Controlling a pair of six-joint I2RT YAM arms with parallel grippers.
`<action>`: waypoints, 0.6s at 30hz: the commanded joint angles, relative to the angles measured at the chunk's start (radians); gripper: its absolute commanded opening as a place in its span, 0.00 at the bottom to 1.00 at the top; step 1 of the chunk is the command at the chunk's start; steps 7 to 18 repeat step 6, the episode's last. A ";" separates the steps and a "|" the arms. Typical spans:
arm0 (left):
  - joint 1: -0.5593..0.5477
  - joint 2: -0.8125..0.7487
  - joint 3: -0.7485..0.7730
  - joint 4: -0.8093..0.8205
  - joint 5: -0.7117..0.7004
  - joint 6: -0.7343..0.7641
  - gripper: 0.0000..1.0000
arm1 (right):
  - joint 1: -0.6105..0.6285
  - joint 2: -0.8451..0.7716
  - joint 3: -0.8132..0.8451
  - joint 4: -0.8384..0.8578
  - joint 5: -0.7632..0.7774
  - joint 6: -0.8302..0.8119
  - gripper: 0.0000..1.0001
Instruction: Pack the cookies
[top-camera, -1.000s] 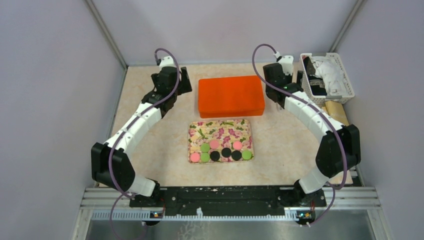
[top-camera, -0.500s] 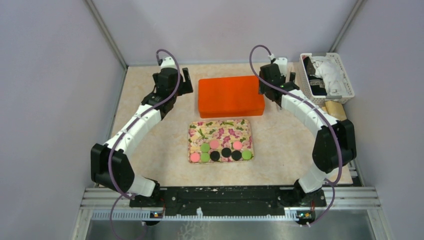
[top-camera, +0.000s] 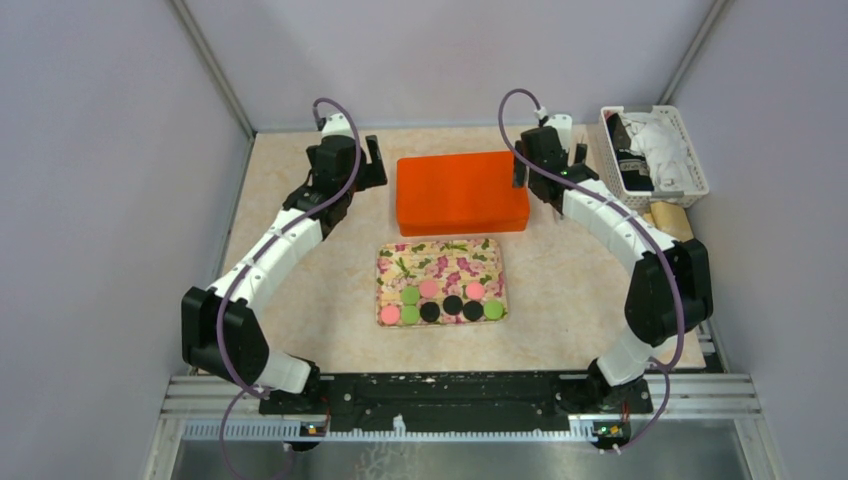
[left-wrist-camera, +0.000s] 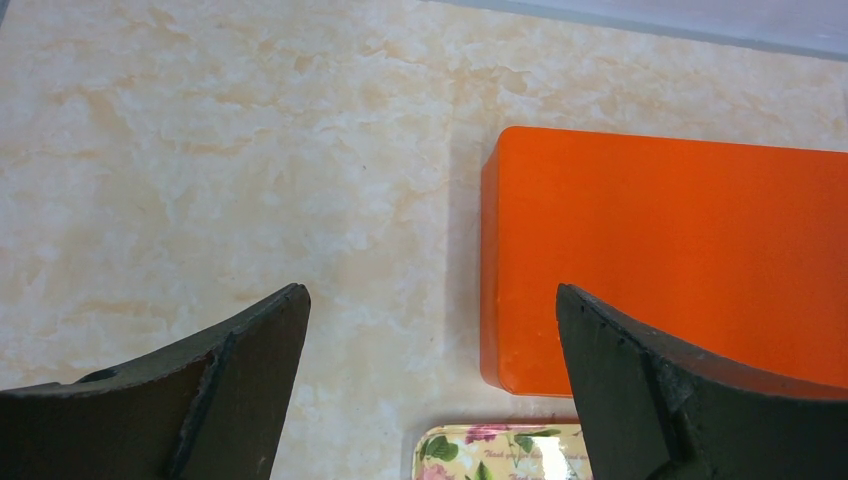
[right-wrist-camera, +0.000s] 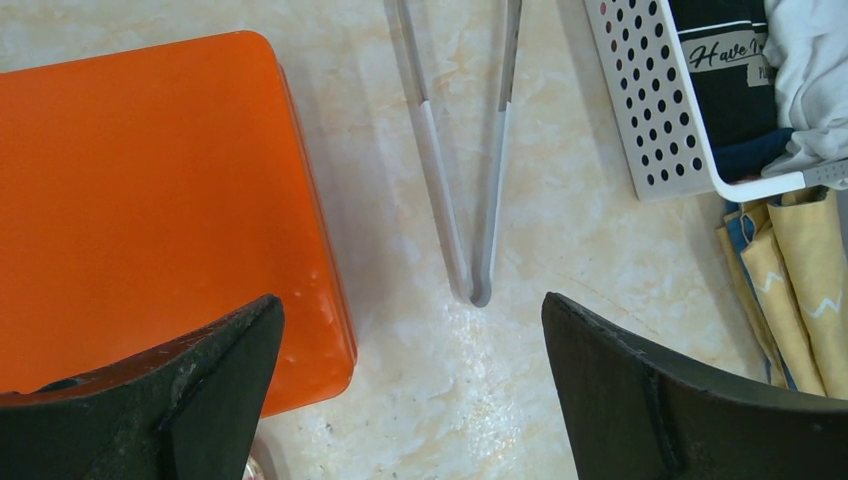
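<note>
The cookies (top-camera: 452, 303), green, pink and black, lie in two rows on the near half of a floral tray (top-camera: 440, 262), which sits midway across the bench (top-camera: 560, 280), nearer its front edge. Just beyond the tray, toward the far edge, is a closed orange box (top-camera: 462, 190). The left arm (top-camera: 280, 245) reaches to the box's left end; the left jaws are spread wide and empty above bare bench beside it. The right arm (top-camera: 610, 220) reaches to the box's right end; the right jaws are also spread wide, holding nothing, above metal tongs (right-wrist-camera: 435, 170) lying between the box and a white basket (right-wrist-camera: 640, 110) in the far right corner.
</note>
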 joint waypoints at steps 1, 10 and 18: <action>-0.003 0.000 -0.010 0.053 -0.001 0.008 0.98 | 0.009 -0.032 -0.017 0.055 0.003 0.009 0.99; -0.003 0.000 -0.011 0.052 -0.001 0.007 0.98 | 0.009 -0.024 -0.006 0.045 0.038 0.020 0.99; -0.003 0.000 -0.011 0.052 -0.001 0.007 0.98 | 0.009 -0.024 -0.006 0.045 0.038 0.020 0.99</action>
